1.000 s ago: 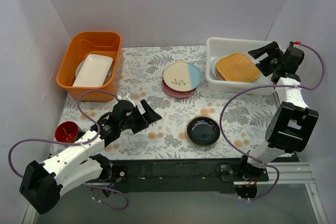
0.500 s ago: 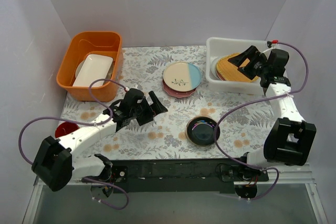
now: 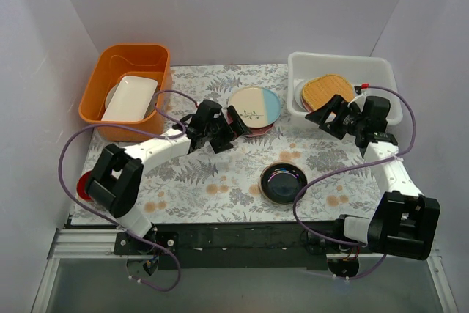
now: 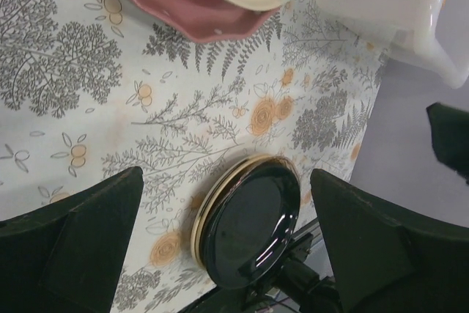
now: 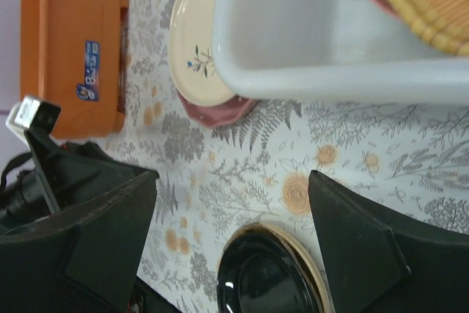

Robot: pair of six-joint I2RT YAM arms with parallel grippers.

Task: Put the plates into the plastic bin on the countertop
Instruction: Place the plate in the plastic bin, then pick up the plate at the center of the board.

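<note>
Your left pincer gapes wide and empty at 9 o'clock of the cream-and-blue plate, in the middle of the worktop. Your right pincer, likewise wide and empty, hangs at 6 o'clock of the plastic bin, which holds the mustard plate. The black plate lies at the worktop's 6 o'clock.

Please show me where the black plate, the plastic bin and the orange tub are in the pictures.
black plate (image 3: 283, 183): top view, centre of its glossy face.
plastic bin (image 3: 330, 56): top view, its far rim.
orange tub (image 3: 135, 48): top view, its far rim.
</note>
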